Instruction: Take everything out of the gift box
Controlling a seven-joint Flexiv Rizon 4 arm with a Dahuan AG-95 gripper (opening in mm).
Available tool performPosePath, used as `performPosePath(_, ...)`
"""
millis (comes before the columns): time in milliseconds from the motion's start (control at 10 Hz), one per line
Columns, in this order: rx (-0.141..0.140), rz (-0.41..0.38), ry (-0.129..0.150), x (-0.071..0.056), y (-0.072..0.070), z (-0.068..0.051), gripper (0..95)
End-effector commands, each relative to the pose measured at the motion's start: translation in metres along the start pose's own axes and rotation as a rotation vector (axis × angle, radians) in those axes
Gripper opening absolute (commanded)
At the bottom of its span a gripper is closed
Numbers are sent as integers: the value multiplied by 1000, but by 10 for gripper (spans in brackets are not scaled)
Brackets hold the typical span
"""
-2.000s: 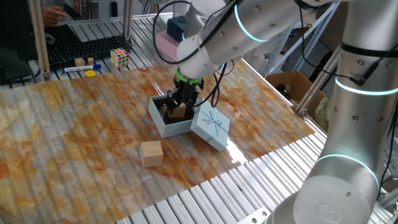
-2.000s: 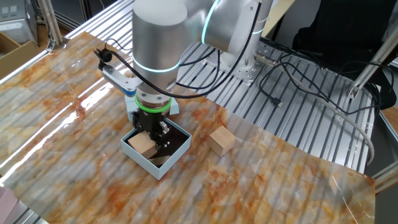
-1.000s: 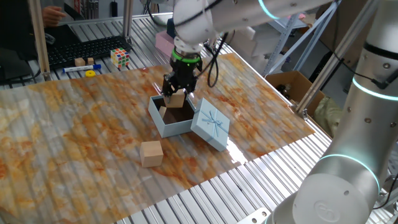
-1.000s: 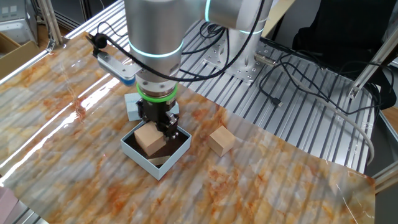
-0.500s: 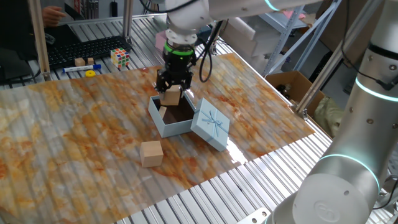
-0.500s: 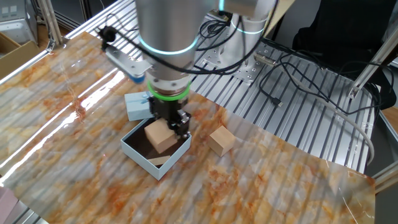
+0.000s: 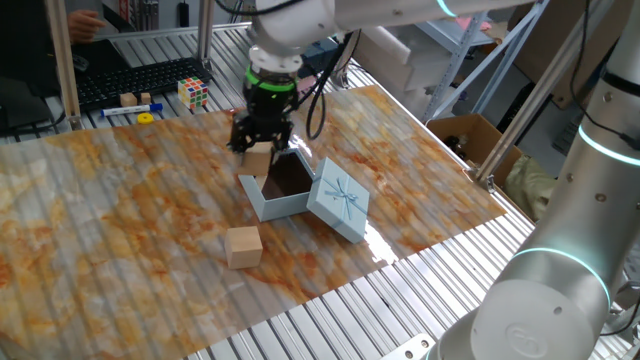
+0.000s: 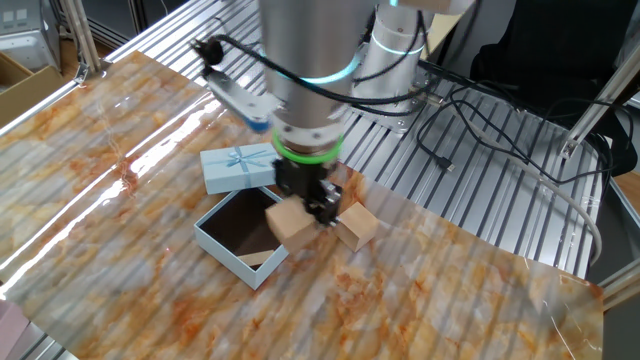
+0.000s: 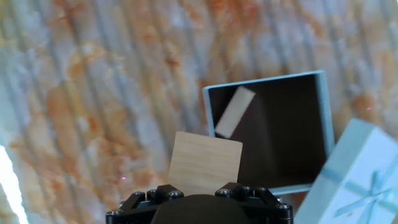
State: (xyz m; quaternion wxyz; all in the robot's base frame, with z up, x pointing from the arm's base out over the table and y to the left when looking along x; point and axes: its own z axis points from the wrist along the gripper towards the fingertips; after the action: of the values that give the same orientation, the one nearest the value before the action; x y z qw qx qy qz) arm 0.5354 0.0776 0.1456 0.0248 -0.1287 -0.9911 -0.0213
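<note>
The pale-blue gift box (image 7: 264, 206) stands open on the marbled table, with its bow-marked lid (image 7: 338, 203) leaning against its right side. My gripper (image 7: 259, 146) is shut on a tan wooden block (image 7: 260, 156) and holds it above the table just past the box's far-left edge. In the other fixed view the held block (image 8: 292, 226) hangs beside the box (image 8: 224, 249), close to a second block (image 8: 357, 225) lying on the table. The hand view shows the held block (image 9: 205, 163) and one more block (image 9: 234, 112) inside the box (image 9: 264, 77).
A Rubik's cube (image 7: 194, 92), a small block (image 7: 128, 99) and a yellow item (image 7: 146, 117) lie at the far left on the metal frame. A brown carton (image 7: 470, 135) stands off the table's right side. The loose block (image 7: 243, 246) lies near the front edge.
My gripper has lifted the block out of the box and carried it sideways, past the box's rim. The box, the lid and the loose block have not moved.
</note>
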Motion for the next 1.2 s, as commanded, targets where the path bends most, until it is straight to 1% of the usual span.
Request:
performPosePath(100, -1, 29, -5, 5, 15, 1, 0)
performPosePath(300, -5, 44, -14, 7, 25, 6, 0)
performPosePath(500, -11, 49, -20, 7, 29, 12, 0)
performPosePath(600, -22, 60, -37, 7, 33, 21, 0)
performPosePath(800, -35, 72, -57, 6, 37, 34, 0)
performPosePath(1000, -35, 81, -70, 7, 39, 41, 0)
performPosePath(1200, -32, 82, -74, 7, 41, 47, 0)
